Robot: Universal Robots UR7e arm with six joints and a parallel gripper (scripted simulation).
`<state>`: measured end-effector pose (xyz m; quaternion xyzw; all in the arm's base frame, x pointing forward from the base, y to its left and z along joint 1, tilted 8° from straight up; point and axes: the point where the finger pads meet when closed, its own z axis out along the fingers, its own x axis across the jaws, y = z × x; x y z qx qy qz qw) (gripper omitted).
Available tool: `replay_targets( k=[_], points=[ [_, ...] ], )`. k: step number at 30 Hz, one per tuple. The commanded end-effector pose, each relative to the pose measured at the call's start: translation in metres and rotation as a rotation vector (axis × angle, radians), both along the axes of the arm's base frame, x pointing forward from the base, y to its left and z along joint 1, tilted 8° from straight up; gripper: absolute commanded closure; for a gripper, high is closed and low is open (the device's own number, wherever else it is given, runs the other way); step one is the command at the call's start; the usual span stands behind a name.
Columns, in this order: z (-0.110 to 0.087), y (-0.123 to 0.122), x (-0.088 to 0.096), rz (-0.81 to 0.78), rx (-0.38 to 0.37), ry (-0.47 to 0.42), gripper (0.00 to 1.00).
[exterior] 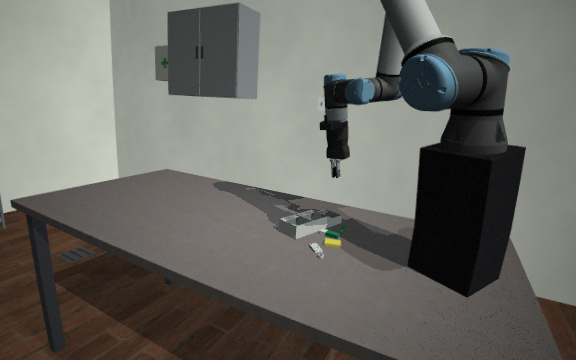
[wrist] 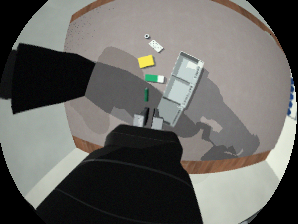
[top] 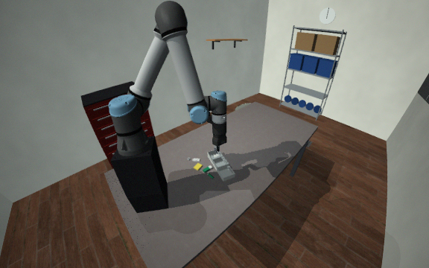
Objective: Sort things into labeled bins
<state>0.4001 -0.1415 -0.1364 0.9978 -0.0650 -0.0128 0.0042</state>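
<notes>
My gripper (top: 217,150) (exterior: 336,175) (wrist: 151,114) hangs high above the table, fingers slightly apart, with nothing visible between them. A row of three joined-looking pale grey bins (top: 227,177) (exterior: 308,229) (wrist: 194,82) stands on the table; their labels are too small to read. Beside it lie a small green piece (top: 211,176) (exterior: 343,228) (wrist: 146,94), a green-and-white block (top: 206,169) (exterior: 332,234) (wrist: 151,78), a yellow block (top: 197,167) (exterior: 332,243) (wrist: 146,61), a white dotted tile (top: 196,159) (exterior: 315,248) (wrist: 156,46) and a small grey ring-like thing (top: 188,158) (exterior: 320,256) (wrist: 147,36). A light patch shows in one end bin.
The grey table (top: 274,119) (exterior: 168,215) (wrist: 240,75) carries the arm's shadow across the bins. The black robot pedestal (top: 140,182) (exterior: 453,215) stands at one side of the loose things. A red drawer cabinet (top: 100,126) and a shelf rack (top: 305,89) stand beyond the table.
</notes>
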Motion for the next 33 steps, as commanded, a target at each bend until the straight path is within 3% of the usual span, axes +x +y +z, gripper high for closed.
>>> replay_targets(
  k=[1,33],
  points=[
    [0.004,0.018,-0.002,0.156,0.014,-0.015,0.69],
    [0.014,0.083,-0.015,0.923,0.053,-0.084,0.69]
  ],
)
